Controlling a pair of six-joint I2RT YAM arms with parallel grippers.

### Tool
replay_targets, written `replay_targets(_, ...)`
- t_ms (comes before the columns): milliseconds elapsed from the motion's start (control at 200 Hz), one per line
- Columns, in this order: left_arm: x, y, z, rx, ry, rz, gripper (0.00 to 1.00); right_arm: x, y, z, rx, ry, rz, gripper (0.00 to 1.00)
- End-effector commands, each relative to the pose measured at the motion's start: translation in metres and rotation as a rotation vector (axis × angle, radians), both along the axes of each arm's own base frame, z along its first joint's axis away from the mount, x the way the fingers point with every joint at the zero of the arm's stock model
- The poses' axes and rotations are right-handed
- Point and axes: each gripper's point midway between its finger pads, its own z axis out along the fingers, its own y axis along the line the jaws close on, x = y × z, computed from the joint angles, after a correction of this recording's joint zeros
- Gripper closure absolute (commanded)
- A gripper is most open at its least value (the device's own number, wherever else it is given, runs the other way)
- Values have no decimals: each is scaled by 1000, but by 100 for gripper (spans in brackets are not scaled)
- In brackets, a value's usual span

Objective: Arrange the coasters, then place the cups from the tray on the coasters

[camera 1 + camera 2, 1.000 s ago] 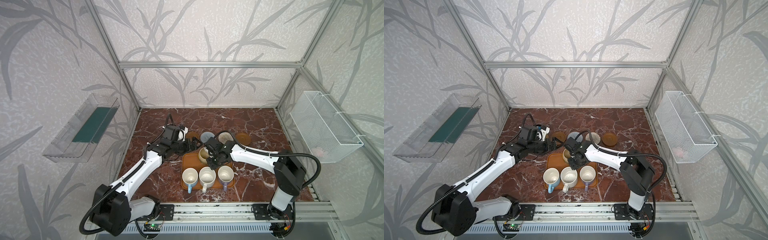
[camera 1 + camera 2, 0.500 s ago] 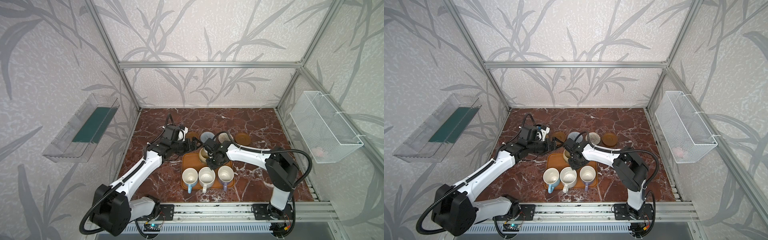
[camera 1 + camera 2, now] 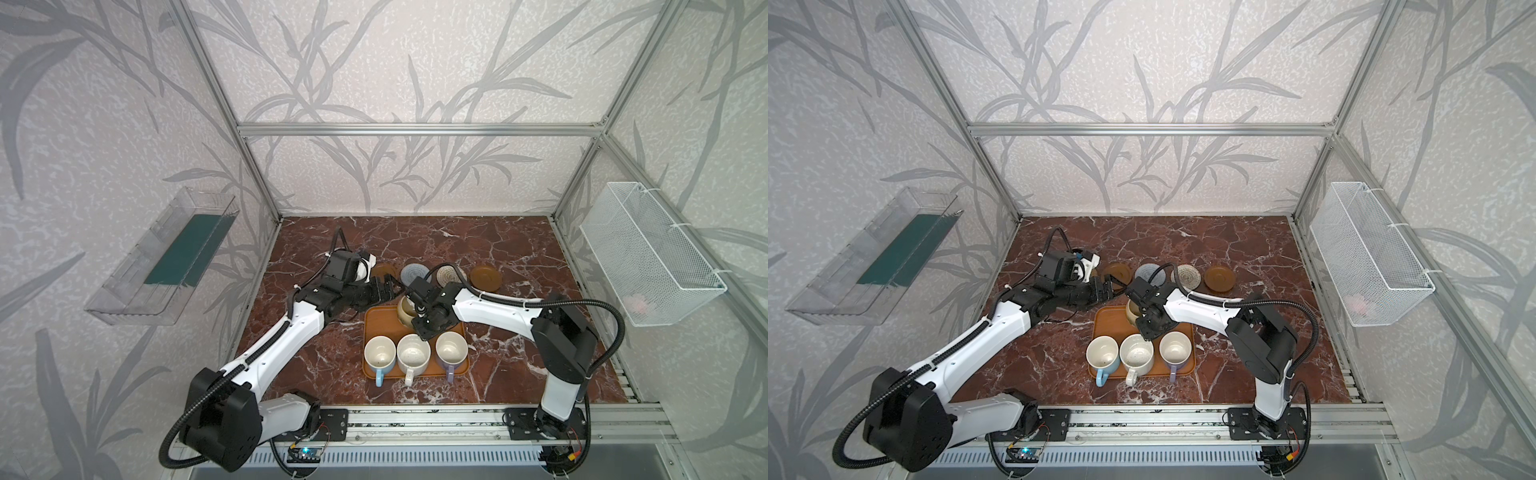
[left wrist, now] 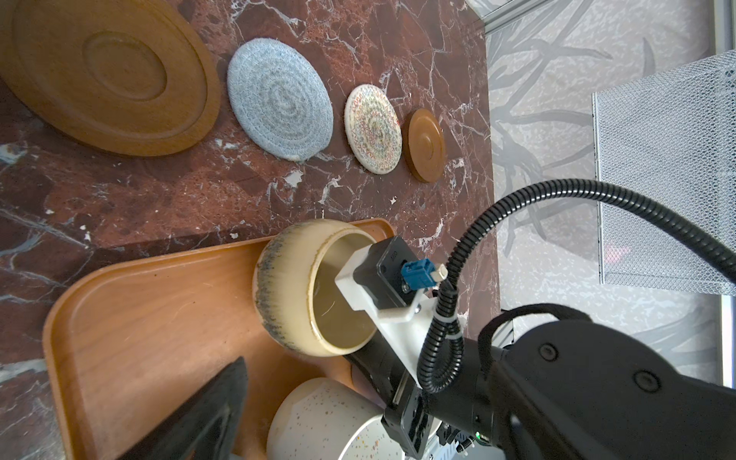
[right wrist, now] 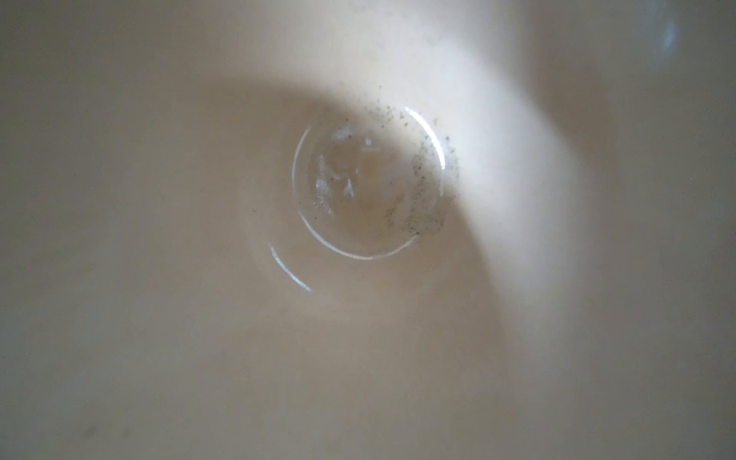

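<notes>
The orange-brown tray (image 3: 374, 328) (image 3: 1104, 324) (image 4: 159, 318) holds several cups. The cream-yellow cup (image 3: 404, 311) (image 3: 1133, 312) (image 4: 286, 286) stands at its back. Along its front stand the light blue cup (image 3: 379, 353), the speckled white cup (image 3: 412, 353) (image 4: 318, 418) and the lavender cup (image 3: 450, 351). My right gripper (image 3: 417, 318) (image 3: 1144, 322) is shut at the cream-yellow cup's near side, its fingers hidden; its wrist view fills with the cup's inside (image 5: 358, 179). Behind the tray lie coasters: brown (image 3: 384, 272), blue-grey (image 3: 414, 273), cream (image 3: 448, 274), brown (image 3: 485, 277). My left gripper (image 3: 388, 286) (image 3: 1108, 289) hangs open and empty by the tray's back left corner.
A white wire basket (image 3: 648, 253) hangs on the right wall and a clear bin (image 3: 162, 266) on the left wall. Aluminium frame posts stand at the corners and a rail (image 3: 415, 419) runs along the front. My two arms nearly meet above the tray's back edge.
My right arm's elbow has swung a little toward the middle while its gripper stays at the cream-yellow cup. The left arm and the cups have not moved.
</notes>
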Motion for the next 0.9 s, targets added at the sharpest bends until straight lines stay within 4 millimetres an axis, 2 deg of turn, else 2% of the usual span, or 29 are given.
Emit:
replay_targets(0,1,1,4,2,-23,6,4,27,-2,31,44,-141,-50,97)
replay_targets(185,4,5,10,5,-51,31,4,31,-4,48,69,-193,-64,100)
replay_targets(350,6,8,16,-4,-71,54,4,32,-6,51,60,-199,-62,100)
replay_targets(370,6,9,16,-5,-72,59,3,33,-6,62,79,-216,-64,100)
replay_targets(475,8,10,20,-29,-82,89,4,35,-5,69,84,-223,-67,100)
replay_targets(645,11,10,32,-89,-90,133,2,39,6,93,120,-209,-92,100)
replay_targets(735,13,18,43,-102,-113,180,1,43,15,110,168,-214,-121,100)
replay_targets(750,13,19,46,-107,-116,186,1,45,17,103,157,-203,-126,100)
replay_targets(895,19,38,61,-172,-98,278,1,58,27,117,181,-224,-169,100)
